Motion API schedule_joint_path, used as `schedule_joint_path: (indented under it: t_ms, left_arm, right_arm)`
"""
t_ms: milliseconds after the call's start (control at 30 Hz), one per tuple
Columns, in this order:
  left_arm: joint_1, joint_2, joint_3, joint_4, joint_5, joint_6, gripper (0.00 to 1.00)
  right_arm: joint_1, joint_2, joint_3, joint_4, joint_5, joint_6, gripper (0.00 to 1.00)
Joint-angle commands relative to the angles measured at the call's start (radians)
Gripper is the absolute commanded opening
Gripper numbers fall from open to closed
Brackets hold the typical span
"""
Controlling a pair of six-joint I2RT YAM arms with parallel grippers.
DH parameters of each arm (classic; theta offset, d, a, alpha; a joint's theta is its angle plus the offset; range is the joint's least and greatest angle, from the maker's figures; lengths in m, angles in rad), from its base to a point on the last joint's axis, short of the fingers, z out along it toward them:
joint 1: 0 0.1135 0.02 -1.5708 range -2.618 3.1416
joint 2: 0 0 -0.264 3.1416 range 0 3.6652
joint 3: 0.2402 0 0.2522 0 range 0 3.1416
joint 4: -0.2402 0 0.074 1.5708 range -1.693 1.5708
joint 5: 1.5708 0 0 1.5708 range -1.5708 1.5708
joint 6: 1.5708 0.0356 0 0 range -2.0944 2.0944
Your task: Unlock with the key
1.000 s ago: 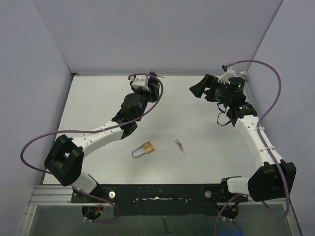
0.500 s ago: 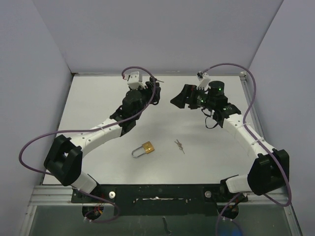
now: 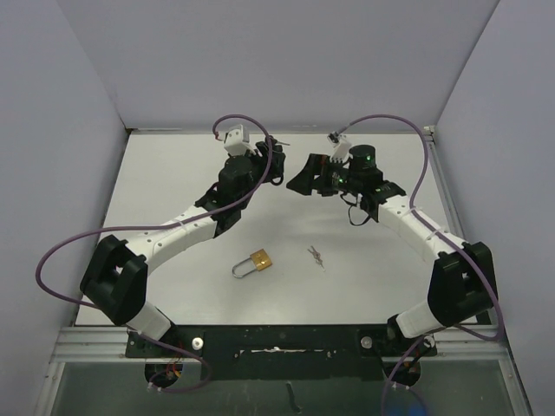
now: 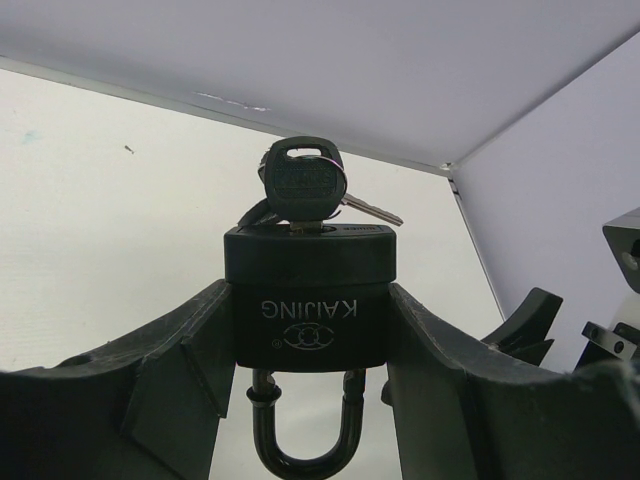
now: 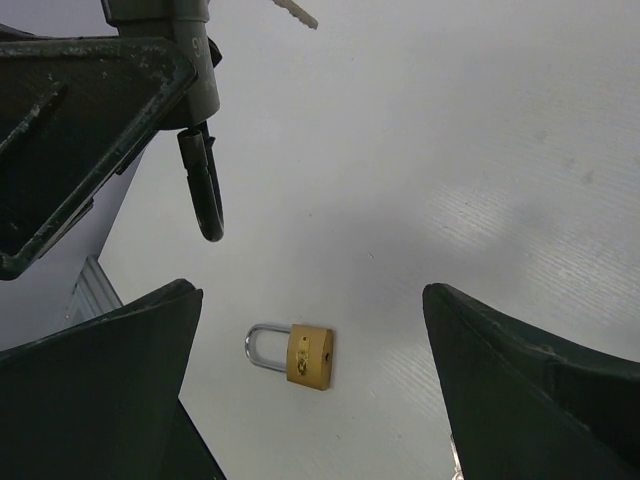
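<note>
The left hand (image 4: 310, 330) is closed on the black padlock (image 4: 310, 300), its two fingers pressing the sides of the body. The lock is held clear of the tabletop (image 3: 156, 173). Only the left wrist view shows this grip properly. The lock hangs with its lettering upside down, its shackle (image 4: 305, 445) pointing to 6 o'clock and closed into the body. The key (image 4: 303, 183) is seated in the keyhole face at 12 o'clock. A second key (image 4: 372, 209) on the same ring sticks out toward 3 o'clock.

From the top camera the held lock is mostly hidden among the dark fingers. What that view gives instead is the layout: both hands meet toward 12 o'clock on the tabletop. The right hand (image 3: 302, 178) is just beside the left, at its 3 o'clock, and apart from it.

The right wrist view shows that the right hand is spread wide and holding nothing. In that view the black lock's shackle hangs at 10 o'clock. Framed between the fingers, the brass padlock (image 5: 308, 355) lies flat on the tabletop.

The top view places that brass padlock at 6 o'clock from the hands. The loose keys (image 3: 316, 257) lie near it, at its 3 o'clock and not touching it.
</note>
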Motion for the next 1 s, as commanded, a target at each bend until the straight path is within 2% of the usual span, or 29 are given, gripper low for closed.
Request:
schedule_joint_path:
  t_ms: [0, 967]
  left_arm:
    - [0.002, -0.003, 0.075, 0.122, 0.017, -0.036, 0.0]
    - [0.003, -0.036, 0.05, 0.128, 0.059, -0.092, 0.0]
  right_arm:
    - [0.017, 0.012, 0.059, 0.09, -0.031, 0.03, 0.98]
    - [0.001, 0.117, 0.076, 0.133, 0.026, 0.079, 0.98]
